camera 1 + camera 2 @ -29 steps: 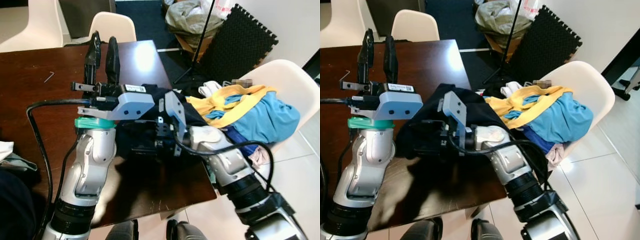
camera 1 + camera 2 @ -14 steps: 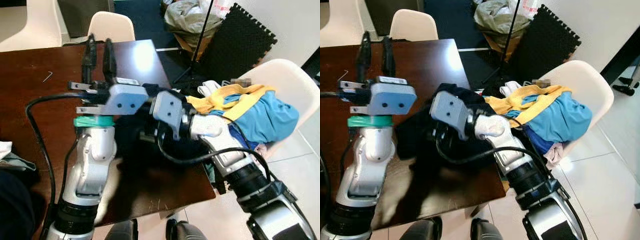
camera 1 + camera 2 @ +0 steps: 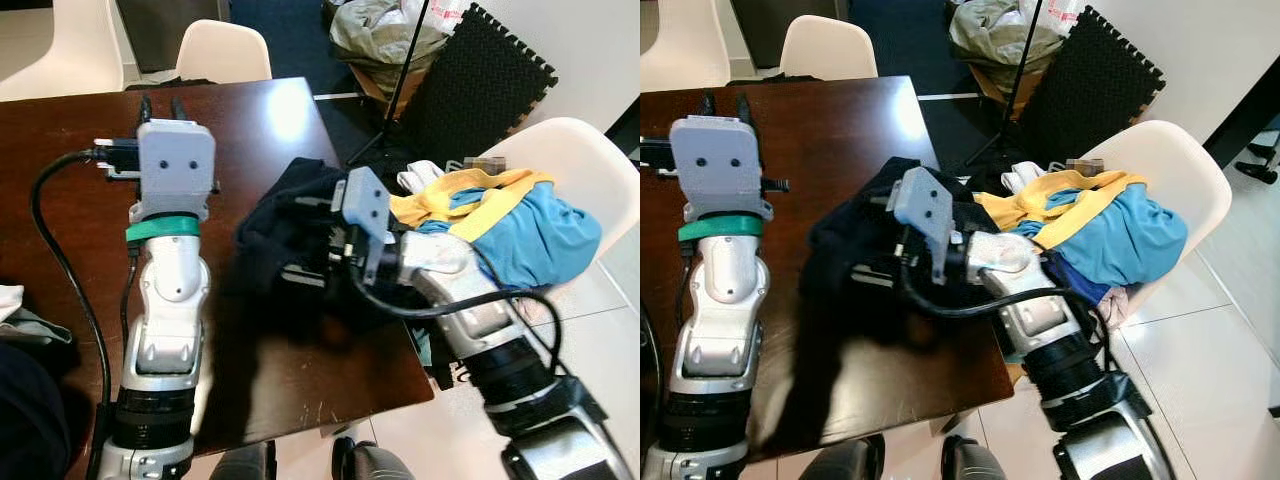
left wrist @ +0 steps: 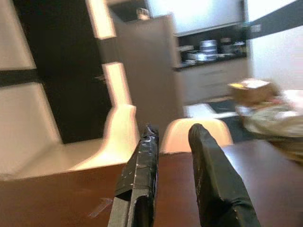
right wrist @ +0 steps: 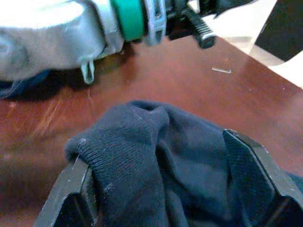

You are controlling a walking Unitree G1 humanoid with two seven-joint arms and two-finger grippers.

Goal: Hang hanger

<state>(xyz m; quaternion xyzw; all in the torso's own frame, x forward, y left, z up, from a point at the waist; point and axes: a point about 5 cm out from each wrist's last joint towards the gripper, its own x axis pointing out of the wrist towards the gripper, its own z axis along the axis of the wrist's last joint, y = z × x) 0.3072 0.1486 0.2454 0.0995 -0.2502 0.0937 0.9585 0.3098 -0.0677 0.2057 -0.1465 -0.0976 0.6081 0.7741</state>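
A dark navy garment (image 3: 272,215) lies crumpled on the brown table (image 3: 60,130), near its right edge. My right gripper (image 5: 154,153) is low over it, open, with its two black fingers (image 5: 253,177) wide apart on either side of a raised fold of the cloth. In the head views that gripper (image 3: 300,240) points left into the garment and its fingers are partly buried in the cloth. My left gripper (image 4: 173,128) is raised above the table's left half, pointing away toward the far chairs, its fingers slightly apart with nothing between them.
A white chair (image 3: 585,165) on the right holds a pile of blue and yellow clothes (image 3: 500,225). Black foam mats (image 3: 480,80), a thin stand pole (image 3: 400,75) and a heap of bags (image 3: 385,35) stand behind. White chairs (image 3: 222,52) sit at the table's far edge. A small metal key (image 5: 221,70) lies on the wood.
My left arm has tipped its gripper away, so the fingers now point toward the far chairs. My right wrist has turned and shifted sideways, its fingers now straddling the garment.
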